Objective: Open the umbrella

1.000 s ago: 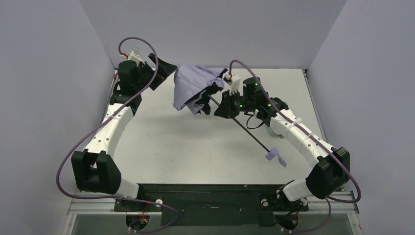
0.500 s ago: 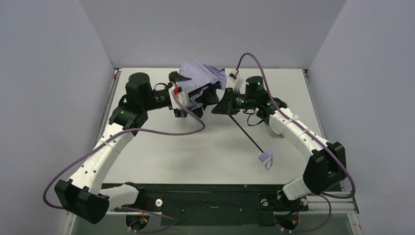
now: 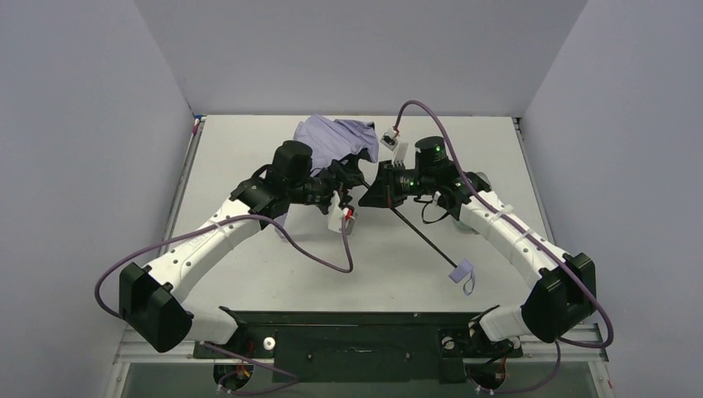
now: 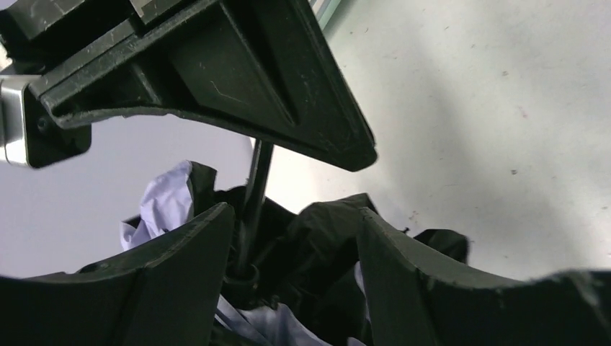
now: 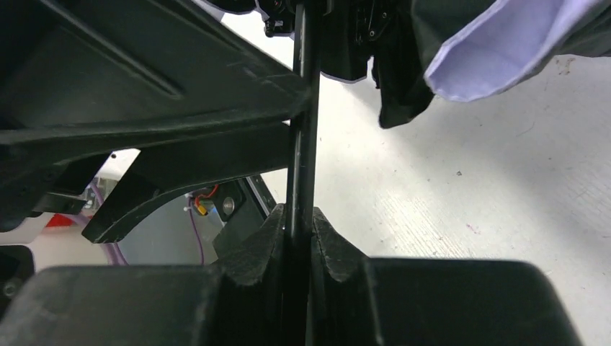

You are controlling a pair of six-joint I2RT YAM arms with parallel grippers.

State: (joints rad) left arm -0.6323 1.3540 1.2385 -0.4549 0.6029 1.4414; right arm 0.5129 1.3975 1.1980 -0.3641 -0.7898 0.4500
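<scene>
Umbrella [image 3: 336, 137] — folded, raised over the far middle of the table [image 3: 390, 282]; shaft [image 5: 304, 130] clamped by right gripper [image 5: 297, 216]. Since half a second earlier, left gripper [image 4: 294, 213] brought in from the left, jaws part-open astride shaft and black lining [image 4: 324, 238] — contact cannot be told.

Pale lavender-white fabric on the compact folding umbrella [image 3: 332, 133], just beyond the matt black fingers [image 4: 180, 267] of the left gripper [image 4: 294, 216]; creased black lining between those fingers. Thin black metal shaft [image 5: 302, 144] between the equally black fingers [image 5: 252, 252] of the right gripper [image 5: 297, 216]. Small lavender plastic handle [image 3: 462, 271] well away from both pairs of fingers. Off-white tabletop [image 5: 468, 187] beneath the fingers, plain but for sparse dark flecks. White arm shells [image 3: 207, 240] with black joints behind the fingers. Purple cables [image 3: 421, 104]. Green lights [image 3: 429, 150] behind the right fingers, a red dab [image 3: 349, 214] behind the left. Plain pale grey-lilac walls [image 3: 356, 50].
</scene>
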